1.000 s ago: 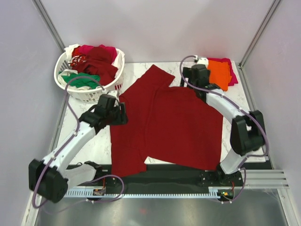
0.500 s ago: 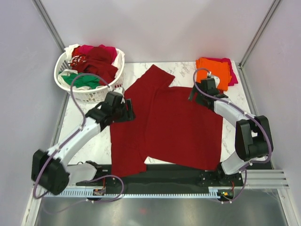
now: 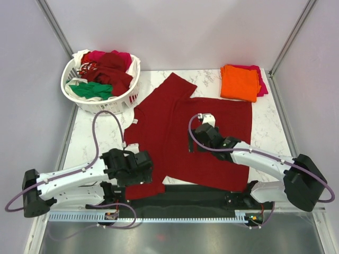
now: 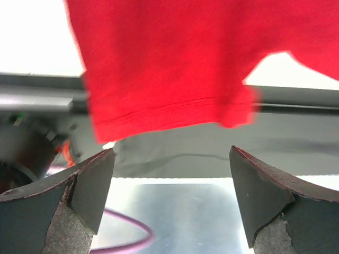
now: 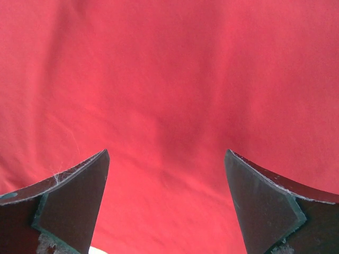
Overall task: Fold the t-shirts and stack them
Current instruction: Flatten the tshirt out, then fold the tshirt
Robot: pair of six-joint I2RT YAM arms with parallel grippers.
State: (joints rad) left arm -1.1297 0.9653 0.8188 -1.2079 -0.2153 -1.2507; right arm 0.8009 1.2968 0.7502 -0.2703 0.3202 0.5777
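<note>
Dark red t-shirt (image 3: pixel 169 119) spread flat on the counter (image 3: pixel 108 140). Your left pincer (image 4: pixel 172 153), jaws parted and empty, sits at the shirt's near left hem. Your right pincer (image 5: pixel 167 153), likewise spread, hovers over its middle. Folded orange t-shirt (image 3: pixel 239 82) lies past its far right corner.

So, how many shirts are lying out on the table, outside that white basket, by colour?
Dark red shirt, spread flat: 1
Orange shirt, folded: 1
Magenta shirt, folded under the orange one: 1
Total: 3
</note>
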